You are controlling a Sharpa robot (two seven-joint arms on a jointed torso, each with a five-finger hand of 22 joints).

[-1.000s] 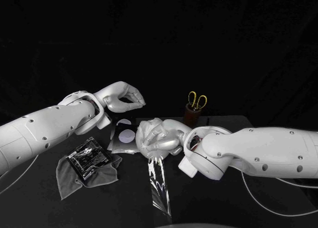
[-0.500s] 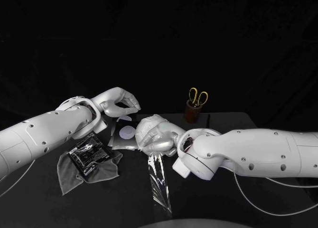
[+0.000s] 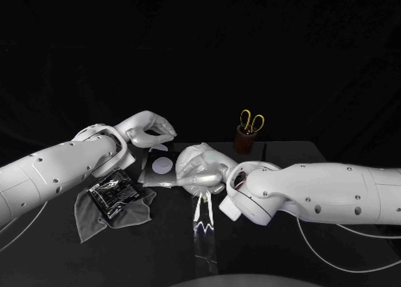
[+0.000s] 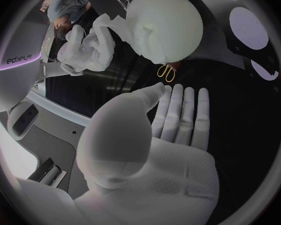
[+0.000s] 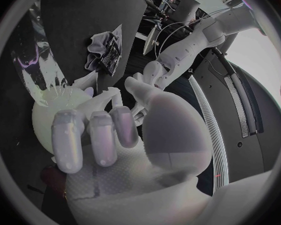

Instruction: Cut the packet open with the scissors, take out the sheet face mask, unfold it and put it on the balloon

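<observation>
My right hand (image 3: 199,168) is at the pale balloon (image 4: 165,24) over the middle of the table, fingers curled shut. A white sheet clings to the balloon's side (image 4: 109,22), and a strip of clear film (image 3: 201,224) hangs from the balloon down to the table. My left hand (image 3: 149,129) hovers just behind and to the left, fingers held together and nothing in it (image 4: 178,115). The opened black-and-silver packet (image 3: 114,195) lies on a grey cloth (image 3: 106,216) at the left. The yellow-handled scissors (image 3: 249,122) stand in a brown holder (image 3: 245,142) at the back.
A grey sheet with white ovals (image 3: 157,170) lies flat under and between the two hands. The table's far edge runs just behind the scissors holder. My right forearm (image 3: 321,191) lies across the table's right half.
The clear film under my right hand now hangs straighter and narrower. The left hand has sunk a little toward the balloon. The fingers of both hands are as before.
</observation>
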